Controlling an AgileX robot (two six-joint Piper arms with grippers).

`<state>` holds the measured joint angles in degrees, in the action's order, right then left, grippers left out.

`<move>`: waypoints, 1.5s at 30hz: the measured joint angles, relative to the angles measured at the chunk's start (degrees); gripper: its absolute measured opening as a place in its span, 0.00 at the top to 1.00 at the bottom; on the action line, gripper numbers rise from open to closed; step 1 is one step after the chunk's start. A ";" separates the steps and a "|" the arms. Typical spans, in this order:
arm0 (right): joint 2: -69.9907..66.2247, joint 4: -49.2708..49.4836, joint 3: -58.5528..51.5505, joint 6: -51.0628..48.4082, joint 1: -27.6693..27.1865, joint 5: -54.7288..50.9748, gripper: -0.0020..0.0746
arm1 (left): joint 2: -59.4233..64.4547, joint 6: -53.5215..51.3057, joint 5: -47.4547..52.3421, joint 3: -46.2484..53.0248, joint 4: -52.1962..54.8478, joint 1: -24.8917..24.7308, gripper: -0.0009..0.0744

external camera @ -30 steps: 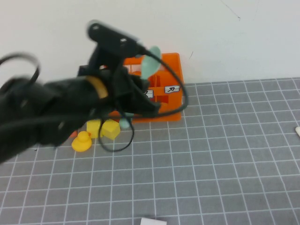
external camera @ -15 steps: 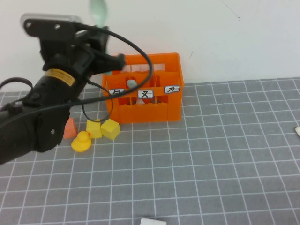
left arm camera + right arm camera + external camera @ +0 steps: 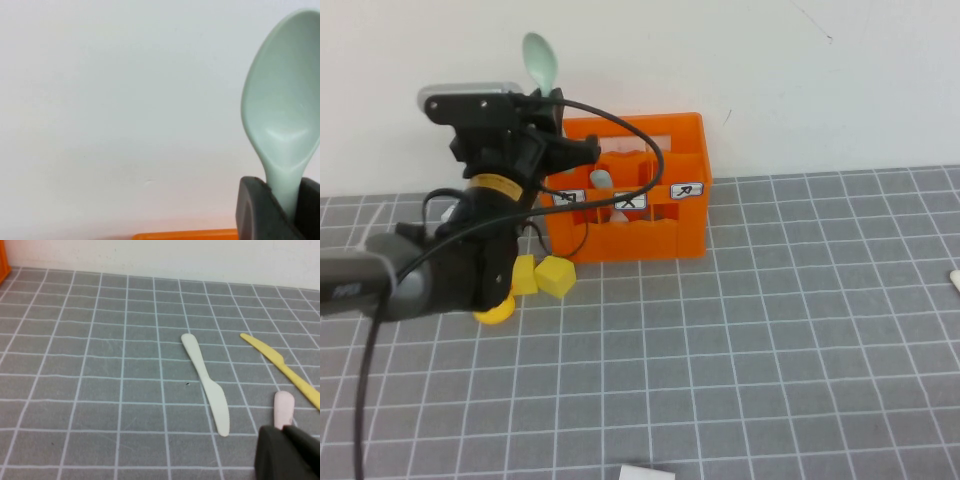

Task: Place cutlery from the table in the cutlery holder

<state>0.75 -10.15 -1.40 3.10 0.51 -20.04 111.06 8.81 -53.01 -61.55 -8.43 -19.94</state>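
Pale mint-green spoon (image 3: 540, 62), bowl upward, stands above the far-left corner of the orange cutlery holder (image 3: 665, 235) on the desk (image 3: 800, 330). Left pincer (image 3: 542, 100) is clamped on its handle. Right pincer (image 3: 287, 452) hovers over the desk; it is shut and empty.

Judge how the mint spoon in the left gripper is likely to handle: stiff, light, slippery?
The spoon stands straight above the left gripper, so probably stiff. Thin plastic, likely light. Its smooth handle might slip or pivot between the fingers. The right gripper hovers over other cutlery.
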 joint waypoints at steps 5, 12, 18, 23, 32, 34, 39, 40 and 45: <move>0.00 0.00 0.00 0.00 0.00 0.00 0.98 | 4.05 0.47 4.25 -5.56 0.00 1.64 0.86; 0.00 -0.04 0.00 0.00 0.00 -0.08 0.98 | 6.14 5.29 8.28 -7.53 1.97 2.76 0.70; 0.00 -0.04 0.00 0.00 0.00 -0.08 0.98 | 4.58 9.65 10.95 -7.39 2.86 2.76 0.52; 0.00 -0.04 0.00 0.00 0.00 -0.08 0.98 | -4.40 10.86 12.53 -2.97 5.73 2.76 0.69; 0.00 -0.04 0.00 0.00 0.00 -0.08 0.98 | -33.36 11.00 15.83 16.75 31.30 2.76 0.98; 0.00 -0.04 0.00 0.00 0.00 -0.08 0.98 | -40.11 11.00 16.38 21.92 34.98 2.76 0.98; 0.00 -0.04 0.00 0.00 0.00 -0.08 0.98 | -56.25 11.00 17.76 31.93 37.99 2.76 0.99; 0.00 -0.04 0.00 0.00 0.00 -0.08 0.98 | -59.51 11.00 18.03 33.79 38.38 2.76 0.99; 0.00 -0.04 0.00 0.00 0.00 -0.08 0.98 | -74.53 12.87 22.21 40.73 40.05 2.76 0.99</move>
<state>0.75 -10.19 -1.40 3.10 0.51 -20.12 36.54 21.68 -30.80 -20.82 31.62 -17.18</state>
